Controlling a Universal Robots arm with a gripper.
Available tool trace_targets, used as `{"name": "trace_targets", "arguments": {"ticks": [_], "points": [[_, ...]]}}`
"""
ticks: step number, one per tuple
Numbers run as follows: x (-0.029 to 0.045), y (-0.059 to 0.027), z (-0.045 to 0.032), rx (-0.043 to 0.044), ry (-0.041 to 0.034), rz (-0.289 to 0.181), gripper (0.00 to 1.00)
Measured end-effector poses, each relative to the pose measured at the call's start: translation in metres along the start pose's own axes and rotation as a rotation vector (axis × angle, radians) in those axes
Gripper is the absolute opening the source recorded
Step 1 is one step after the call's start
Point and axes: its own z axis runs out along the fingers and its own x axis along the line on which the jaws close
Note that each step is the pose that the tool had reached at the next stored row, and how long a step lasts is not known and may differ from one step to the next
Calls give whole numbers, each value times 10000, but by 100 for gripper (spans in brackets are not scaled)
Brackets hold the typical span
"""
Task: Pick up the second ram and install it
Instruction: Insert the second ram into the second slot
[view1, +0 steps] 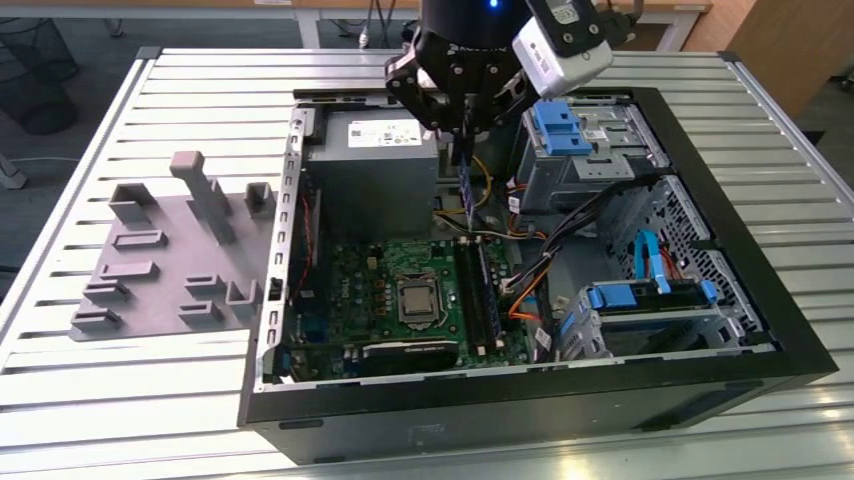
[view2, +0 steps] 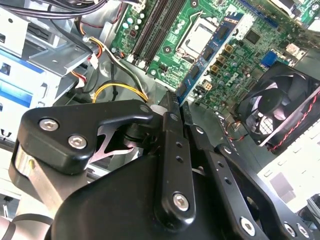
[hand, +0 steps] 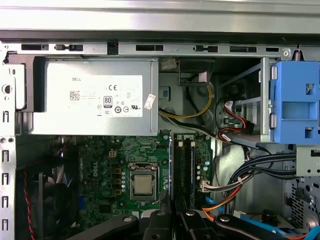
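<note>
My gripper is shut on the second ram, a thin blue-green strip that hangs upright from the fingertips. It hovers over the open computer case, above the far end of the black memory slots on the green motherboard, without touching them. In the second wrist view the ram sticks out from the gripper as a blue strip with dark chips, pointing at the board. In the first wrist view the black fingers sit just short of the slots.
A grey holder tray with upright blocks lies on the slatted table at the exterior view's left. Inside the case are a grey power supply, the processor socket, a fan, loose cables and blue drive brackets.
</note>
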Motion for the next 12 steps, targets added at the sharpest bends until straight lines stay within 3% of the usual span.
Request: {"name": "trace_targets", "arguments": {"ticks": [12], "points": [[-59,1,104,-1,1,0,14]]}}
